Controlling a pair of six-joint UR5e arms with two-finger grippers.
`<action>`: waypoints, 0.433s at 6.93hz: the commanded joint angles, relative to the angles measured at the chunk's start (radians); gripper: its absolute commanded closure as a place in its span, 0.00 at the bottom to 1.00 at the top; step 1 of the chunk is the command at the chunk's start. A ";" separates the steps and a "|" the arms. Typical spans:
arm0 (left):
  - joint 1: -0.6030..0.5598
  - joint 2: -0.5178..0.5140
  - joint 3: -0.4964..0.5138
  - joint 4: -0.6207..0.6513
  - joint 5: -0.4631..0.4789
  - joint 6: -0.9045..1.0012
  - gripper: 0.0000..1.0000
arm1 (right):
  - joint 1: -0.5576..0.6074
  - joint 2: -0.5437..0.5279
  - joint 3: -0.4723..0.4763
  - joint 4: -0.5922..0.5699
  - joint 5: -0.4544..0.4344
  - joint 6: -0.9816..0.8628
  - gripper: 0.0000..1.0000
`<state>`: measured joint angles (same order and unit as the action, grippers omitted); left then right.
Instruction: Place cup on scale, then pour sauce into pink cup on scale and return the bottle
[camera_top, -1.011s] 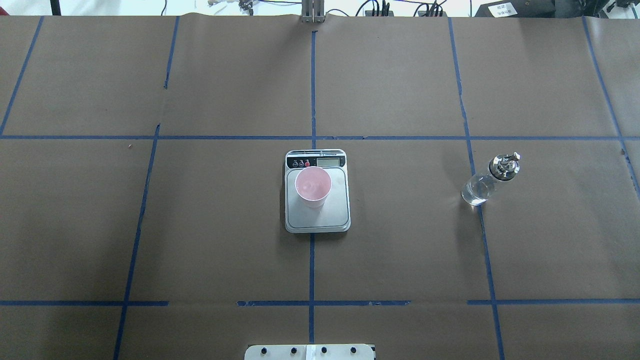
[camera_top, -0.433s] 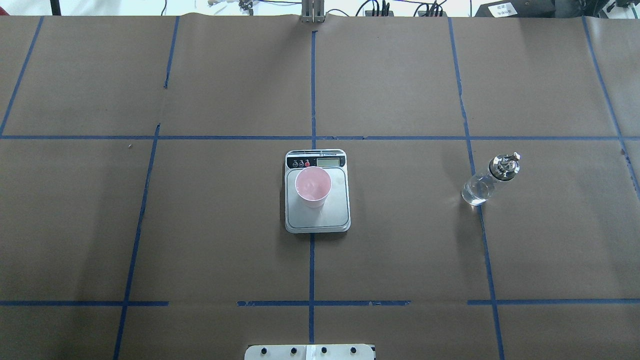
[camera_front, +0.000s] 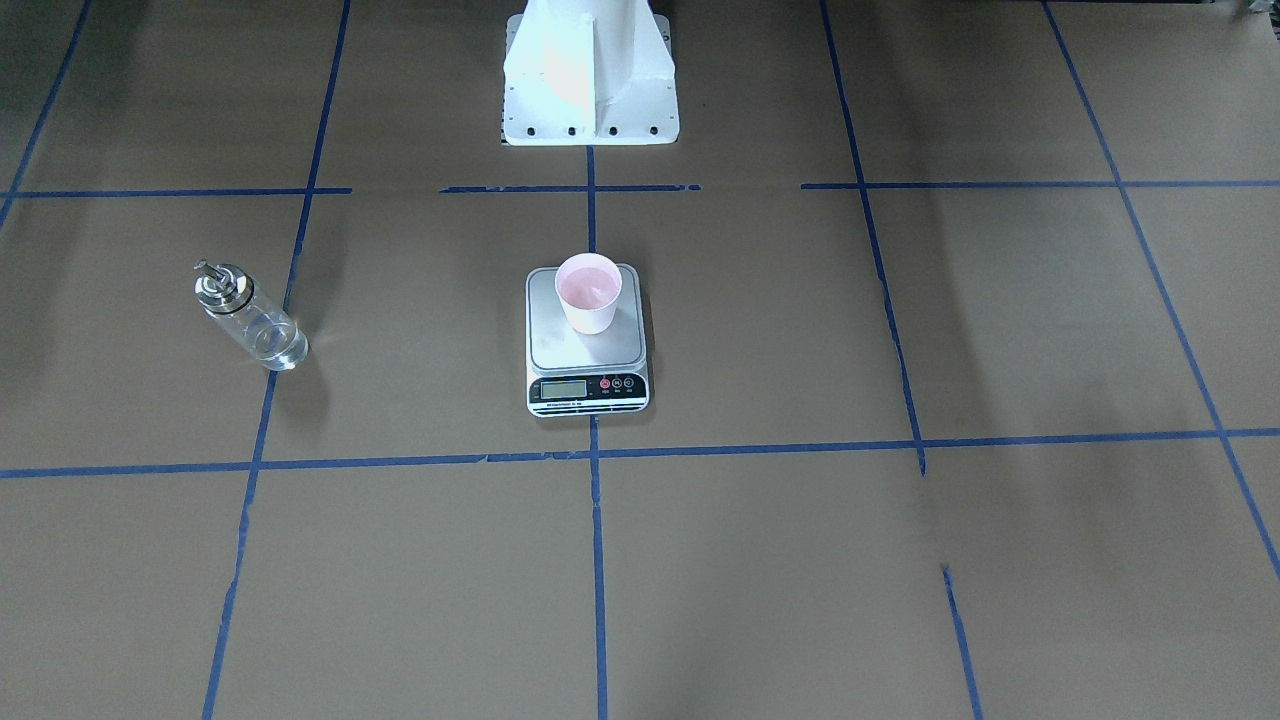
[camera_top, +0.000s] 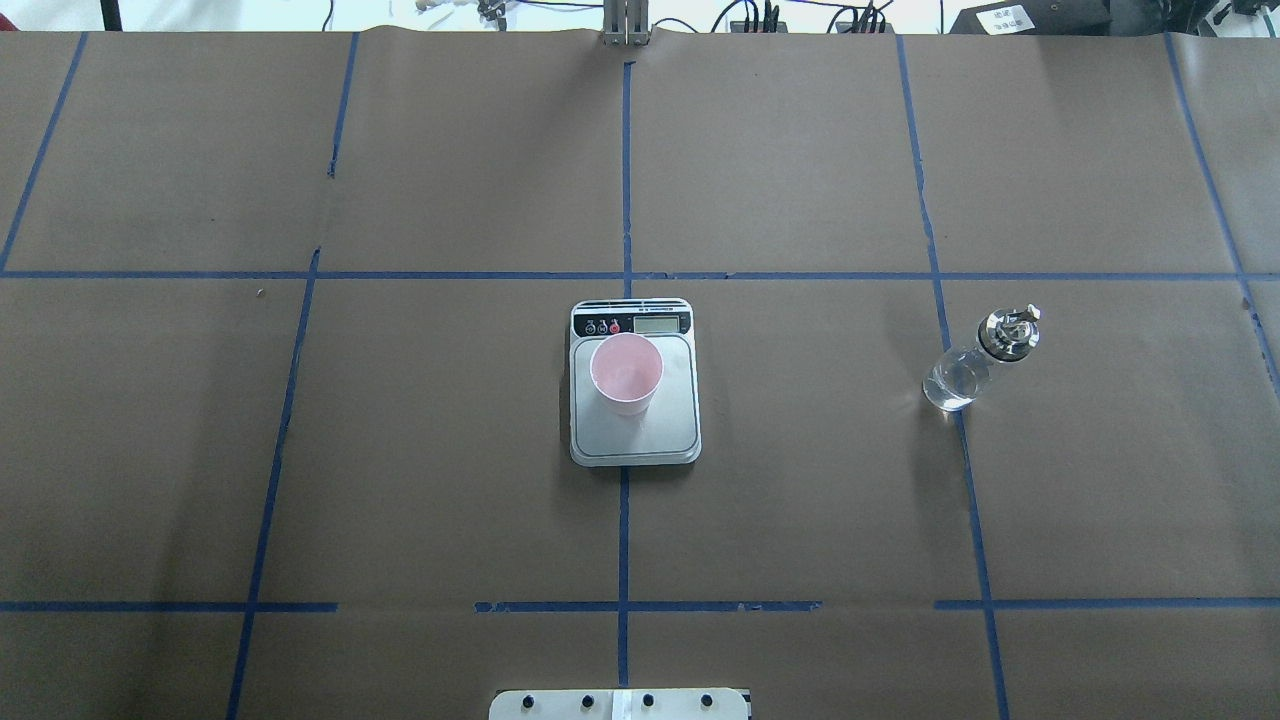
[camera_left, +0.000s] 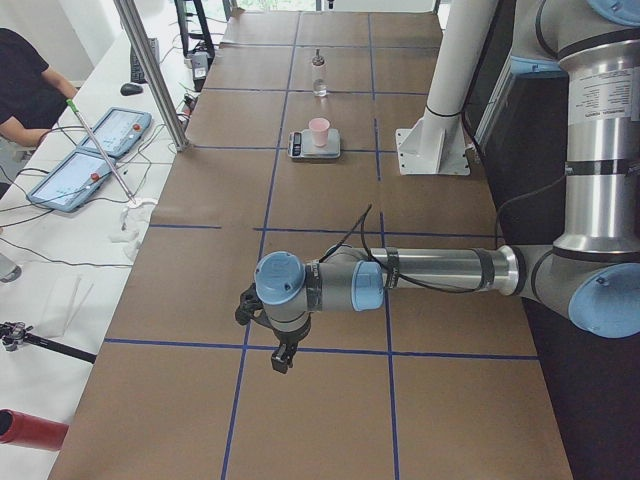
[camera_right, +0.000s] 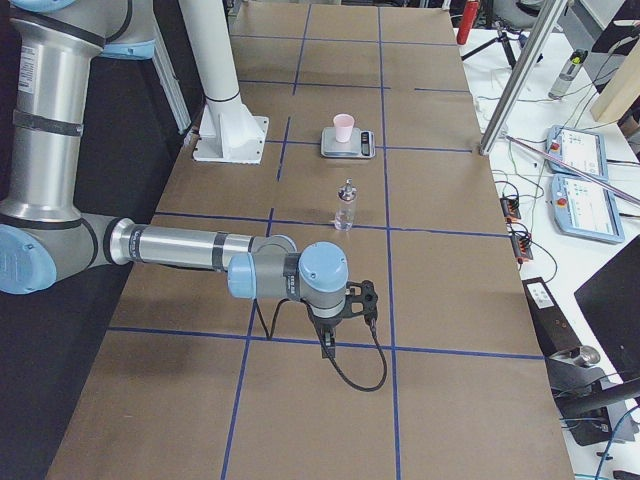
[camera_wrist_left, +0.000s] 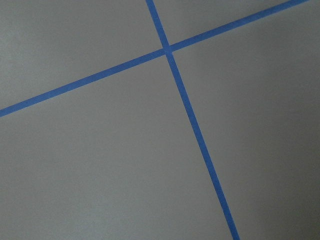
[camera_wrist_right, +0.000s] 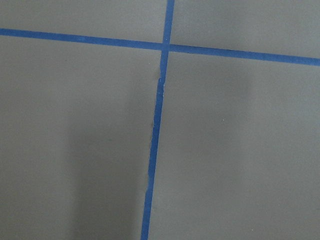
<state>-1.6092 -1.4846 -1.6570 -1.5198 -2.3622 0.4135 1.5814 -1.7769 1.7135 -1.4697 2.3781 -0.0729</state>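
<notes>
Pink cup (camera_top: 626, 375) stands upright on the steel platform of the kitchen scale (camera_top: 655, 432). Glass bottle (camera_top: 962, 372) stands upright on the surface (camera_top: 430, 470), well apart from the scale, on the robot's right. Left pincer (camera_left: 283, 362) and right pincer (camera_right: 327, 346) hang above the surface, far from these things; how open they are, I cannot tell.

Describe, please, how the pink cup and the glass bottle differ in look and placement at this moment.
The cup is opaque pale pink and open-topped; the bottle is clear glass with a silver metal cap. The cup stands on the scale, while the bottle stands directly on the table, off to the robot's right. The bottle is taller than the cup. Both stand upright.
</notes>
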 joint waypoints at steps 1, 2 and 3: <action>0.000 -0.006 -0.006 0.001 0.000 -0.018 0.00 | -0.001 0.014 -0.003 0.005 0.017 0.027 0.00; 0.000 -0.005 -0.006 0.001 0.000 -0.019 0.00 | -0.001 0.017 -0.002 0.005 0.016 0.071 0.00; 0.000 -0.005 -0.006 0.001 0.000 -0.048 0.00 | -0.001 0.017 -0.003 0.005 0.016 0.082 0.00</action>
<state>-1.6092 -1.4892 -1.6622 -1.5187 -2.3623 0.3890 1.5802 -1.7618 1.7105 -1.4654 2.3941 -0.0160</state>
